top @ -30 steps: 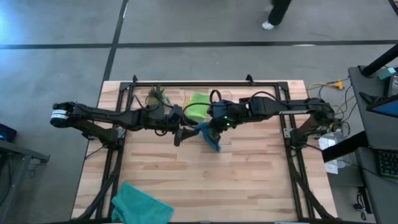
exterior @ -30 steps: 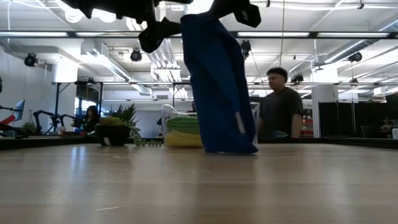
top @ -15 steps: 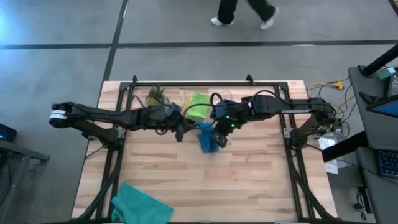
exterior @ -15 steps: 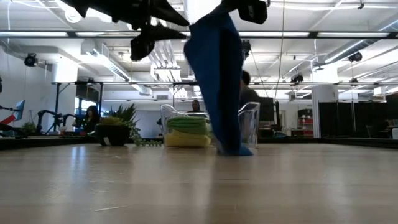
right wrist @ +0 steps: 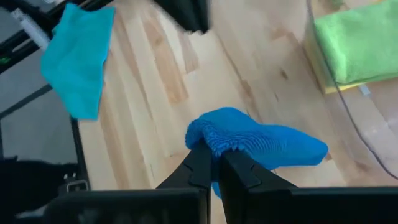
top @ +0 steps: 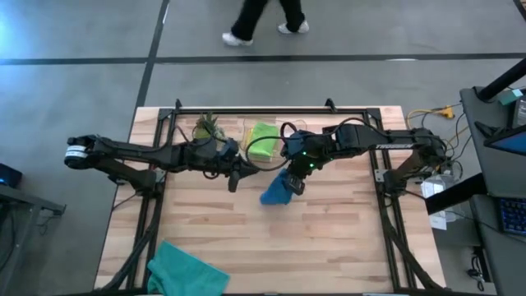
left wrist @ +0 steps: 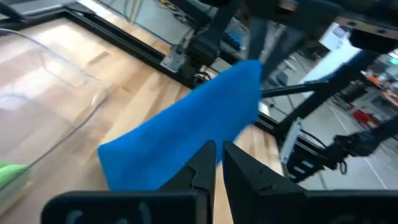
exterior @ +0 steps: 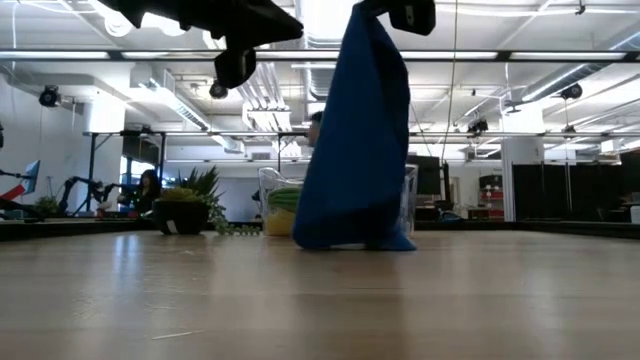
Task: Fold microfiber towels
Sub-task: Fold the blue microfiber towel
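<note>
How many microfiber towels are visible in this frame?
4: blue towel hanging from the right gripper; teal towel at the table's near-left edge; lime green towel stacked on yellow towel in the clear bin.

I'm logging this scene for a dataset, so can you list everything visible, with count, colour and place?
Blue towel: one, blue, hanging from the right pincer, lower edge on the table middle.
Teal towel: one, teal, near-left table corner.
Lime green towel: one, inside the clear bin, on a yellow towel.
Clear bin: one, table's far side.
Potted plant: one, green, beside the bin.
Table: one, light wood.
Person: one, walking beyond the table.
Left pincer: shut, empty, beside the blue towel.
Right pincer: shut on the blue towel.
</note>
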Motion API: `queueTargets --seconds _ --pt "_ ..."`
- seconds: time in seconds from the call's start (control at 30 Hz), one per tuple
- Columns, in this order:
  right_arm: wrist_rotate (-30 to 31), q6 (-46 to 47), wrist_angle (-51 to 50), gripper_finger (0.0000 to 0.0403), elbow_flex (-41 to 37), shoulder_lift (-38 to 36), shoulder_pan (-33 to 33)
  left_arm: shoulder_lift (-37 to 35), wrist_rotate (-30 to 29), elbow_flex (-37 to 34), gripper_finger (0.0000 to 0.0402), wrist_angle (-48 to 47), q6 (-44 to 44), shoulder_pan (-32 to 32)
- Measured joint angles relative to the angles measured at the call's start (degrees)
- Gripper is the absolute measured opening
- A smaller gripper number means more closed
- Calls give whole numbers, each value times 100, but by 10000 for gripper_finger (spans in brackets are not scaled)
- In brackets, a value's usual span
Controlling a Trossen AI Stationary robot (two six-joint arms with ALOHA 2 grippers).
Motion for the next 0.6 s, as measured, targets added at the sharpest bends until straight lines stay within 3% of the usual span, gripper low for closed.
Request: queueTargets --seconds 0.13,0.23,0.6 --pt "158 158 28 9 13 -6 0 6 156 0 19 25 314 -27" --pt "286 413 34 9 15 -30 -3 13 195 0 46 19 712 -85" --pt "419 937 619 9 17 -204 -218 321 163 -114 235 -29 930 -330"
